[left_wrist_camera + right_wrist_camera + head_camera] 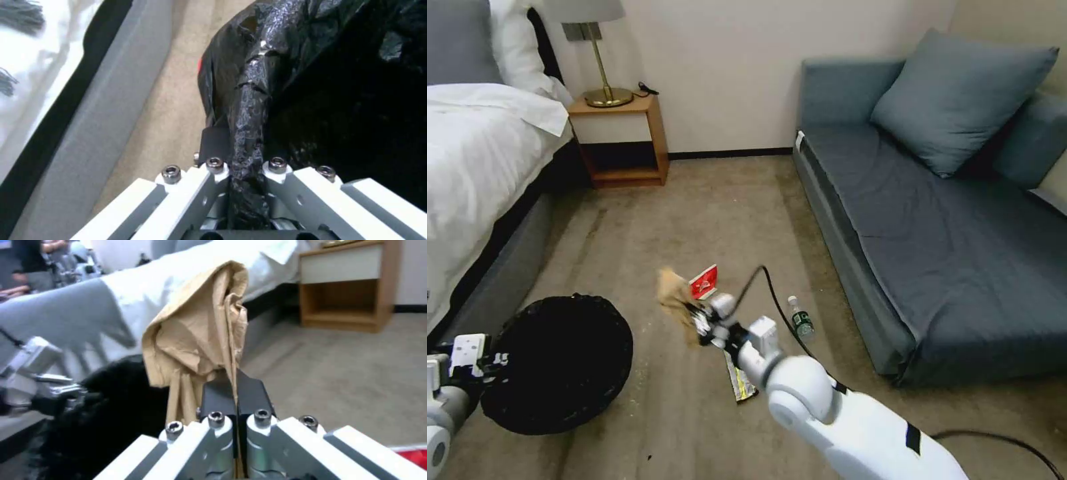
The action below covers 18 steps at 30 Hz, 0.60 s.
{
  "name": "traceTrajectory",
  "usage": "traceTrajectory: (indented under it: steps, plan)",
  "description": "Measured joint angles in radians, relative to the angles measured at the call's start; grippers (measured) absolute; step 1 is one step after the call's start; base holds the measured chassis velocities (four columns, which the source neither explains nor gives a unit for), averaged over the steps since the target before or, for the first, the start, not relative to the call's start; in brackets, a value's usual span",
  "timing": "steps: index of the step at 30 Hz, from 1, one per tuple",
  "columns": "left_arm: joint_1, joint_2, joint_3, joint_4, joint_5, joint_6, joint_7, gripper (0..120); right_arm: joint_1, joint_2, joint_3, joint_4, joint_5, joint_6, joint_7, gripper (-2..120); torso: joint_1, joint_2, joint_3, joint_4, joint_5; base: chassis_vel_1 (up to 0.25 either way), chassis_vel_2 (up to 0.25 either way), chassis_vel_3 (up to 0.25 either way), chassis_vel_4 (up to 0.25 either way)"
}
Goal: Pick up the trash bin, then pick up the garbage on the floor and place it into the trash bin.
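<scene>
The trash bin (560,363), round with a black bag liner, hangs low at the left, its rim (249,100) pinched in my shut left gripper (497,360). My right gripper (694,319) is shut on a crumpled tan paper piece (675,293), held above the floor to the right of the bin; the tan piece (200,330) sticks up from the closed black pads (251,395). On the carpet lie a red-and-white carton (704,281), a clear bottle with a green label (802,320) and a yellow-silver wrapper (740,381), partly hidden by my right arm.
A grey sofa (934,220) runs along the right, a bed (480,167) along the left, and a wooden nightstand (620,137) with a lamp stands at the back wall. Open carpet lies between them. A black cable loops off my right arm.
</scene>
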Motion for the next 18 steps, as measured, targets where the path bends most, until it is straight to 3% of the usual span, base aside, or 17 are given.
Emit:
traceTrajectory:
  steps: [7,10,11,14,18]
  plan:
    - [-0.002,-0.009,0.003,-0.019,-0.006,0.000,-0.005,3,0.046,0.041,-0.082,-0.055,-0.017,-0.026,0.051,0,0.000,0.000,0.000,-0.0014,-0.0004,0.000,0.000,0.000,0.000]
    - [-0.005,-0.028,0.013,-0.031,-0.010,0.000,-0.007,3,0.133,0.190,-0.213,-0.138,-0.043,-0.037,0.081,0,0.000,0.000,0.000,0.0000,-0.0003,0.000,0.000,0.000,0.000]
    - [-0.005,-0.028,0.013,-0.031,-0.010,0.000,-0.007,3,0.133,0.190,-0.213,-0.138,-0.043,-0.037,0.081,0,0.000,0.000,0.000,0.0000,-0.0003,0.000,0.000,0.000,0.000]
    - [-0.007,-0.038,0.023,-0.032,-0.009,0.000,-0.009,3,0.152,0.293,-0.261,-0.201,-0.059,-0.023,0.111,0,0.000,0.000,0.000,0.0000,-0.0003,0.000,0.000,0.000,0.000]
    - [-0.009,-0.040,0.025,-0.039,-0.009,0.000,-0.009,3,0.168,0.343,-0.284,-0.246,-0.066,-0.016,0.131,0,0.000,0.000,0.000,-0.0005,-0.0003,0.000,0.000,0.000,0.000]
